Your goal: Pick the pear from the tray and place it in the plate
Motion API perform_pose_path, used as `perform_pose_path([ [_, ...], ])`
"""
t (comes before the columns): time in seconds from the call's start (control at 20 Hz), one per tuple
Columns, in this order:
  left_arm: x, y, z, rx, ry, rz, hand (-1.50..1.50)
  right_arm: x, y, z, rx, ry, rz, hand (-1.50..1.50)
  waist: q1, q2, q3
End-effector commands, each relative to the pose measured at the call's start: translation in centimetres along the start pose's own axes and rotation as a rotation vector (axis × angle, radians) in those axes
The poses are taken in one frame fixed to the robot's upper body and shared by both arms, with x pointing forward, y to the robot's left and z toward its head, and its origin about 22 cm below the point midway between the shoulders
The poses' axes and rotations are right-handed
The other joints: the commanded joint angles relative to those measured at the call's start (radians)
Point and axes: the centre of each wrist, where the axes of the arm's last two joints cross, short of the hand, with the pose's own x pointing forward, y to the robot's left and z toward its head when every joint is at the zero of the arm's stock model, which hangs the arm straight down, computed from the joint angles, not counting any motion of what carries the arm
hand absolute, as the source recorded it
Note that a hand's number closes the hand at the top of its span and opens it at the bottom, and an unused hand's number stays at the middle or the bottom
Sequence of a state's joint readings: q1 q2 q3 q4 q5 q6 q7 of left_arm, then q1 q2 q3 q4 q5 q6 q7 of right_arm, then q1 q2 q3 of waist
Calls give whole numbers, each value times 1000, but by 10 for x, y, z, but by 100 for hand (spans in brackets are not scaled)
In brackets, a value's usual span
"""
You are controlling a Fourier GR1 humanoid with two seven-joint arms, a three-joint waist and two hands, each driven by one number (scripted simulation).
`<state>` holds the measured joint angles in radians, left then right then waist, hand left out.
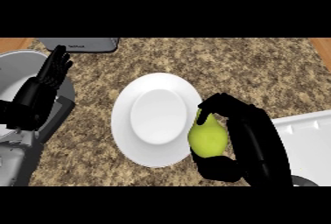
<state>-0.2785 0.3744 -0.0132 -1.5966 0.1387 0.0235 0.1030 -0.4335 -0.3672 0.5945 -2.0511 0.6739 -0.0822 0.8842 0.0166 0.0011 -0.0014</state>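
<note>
Over the right rim of the white plate [139, 151], seen from the head view: right hand [249, 144], black and glossy, curled round a pear [208, 139], fingers arched over its narrow top, thumb cupped beneath its wide bottom. Pear yellow-green, smooth-skinned, matte with a soft sheen, teardrop in shape, narrow end pointing up the view, broad end toward the lower edge; left flank showing, right flank also showing, beside the palm. Overlapping the plate's right edge; whether touching the plate or held above it, cannot tell.

Plate round, plain, glazed white, with a broad flat rim and a shallow oval well at the centre, lying on a speckled brown-and-tan granite counter [258, 70] of grainy, mottled texture. White tray [310, 135] at the right edge, smooth, straight-sided, with a raised lip, partly hidden by the right forearm.

At the left edge, left hand [50, 72], black, fingers straight and pointing up, resting, holding nothing. Beside it a pale grey rounded basin [16, 70] and, at the top, a flat grey metallic appliance [90, 44]. Strips of orange-brown wood [13, 43] at both upper corners.
</note>
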Motion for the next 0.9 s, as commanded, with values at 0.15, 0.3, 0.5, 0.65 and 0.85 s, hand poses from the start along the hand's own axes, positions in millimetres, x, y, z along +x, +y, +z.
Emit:
perform_pose_path([
  [0.15,16,14,-8,-5,4,12,0,40,45,-63,71,28,-46,150,-2,1,1],
  [0.3,1,-1,5,14,2,-1,0,39,88,-65,89,46,-3,150,-4,0,1],
  [0.5,0,-3,-9,-2,-9,12,0,37,105,-104,78,73,38,150,0,4,1],
  [0.65,-3,5,1,-6,-4,-12,0,20,137,-107,101,70,74,150,9,5,1],
  [0.85,-6,-12,0,-9,-21,1,0,17,148,-123,111,166,25,150,22,8,1],
])
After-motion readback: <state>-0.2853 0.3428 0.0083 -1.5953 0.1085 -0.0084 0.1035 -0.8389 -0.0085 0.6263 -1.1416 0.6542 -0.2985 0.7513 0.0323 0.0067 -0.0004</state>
